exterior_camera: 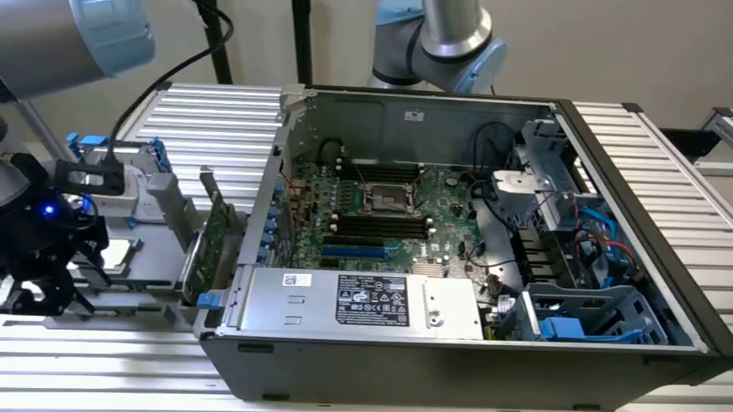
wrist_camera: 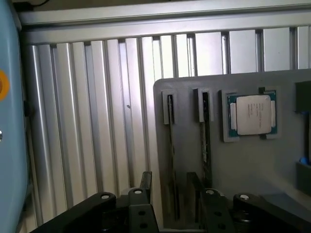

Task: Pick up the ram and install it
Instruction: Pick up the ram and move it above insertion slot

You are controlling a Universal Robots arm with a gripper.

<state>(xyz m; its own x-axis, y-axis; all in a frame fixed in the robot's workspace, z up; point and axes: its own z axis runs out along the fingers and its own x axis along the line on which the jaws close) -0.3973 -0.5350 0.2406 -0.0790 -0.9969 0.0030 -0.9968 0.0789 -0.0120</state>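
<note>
Two ram sticks stand on edge in slots of a grey holder tray [wrist_camera: 189, 90]; they are thin and dark, one [wrist_camera: 171, 155] beside the other [wrist_camera: 206, 141]. My gripper [wrist_camera: 171, 194] is open just above the tray, with a black finger [wrist_camera: 146, 187] on either side of the first stick and not touching it. In the exterior view the gripper [exterior_camera: 46, 296] hangs over the tray [exterior_camera: 137, 257] at the far left, outside the open computer case. The motherboard's black ram slots [exterior_camera: 378, 227] lie in the middle of the case.
A square silver processor chip [wrist_camera: 252, 114] sits in the tray beside the sticks. A green expansion card [exterior_camera: 212, 245] stands upright between tray and case [exterior_camera: 458, 360]. Power supply [exterior_camera: 360, 300], cables and drive bays [exterior_camera: 572, 249] crowd the case. Ribbed aluminium table [wrist_camera: 97, 121] surrounds the tray.
</note>
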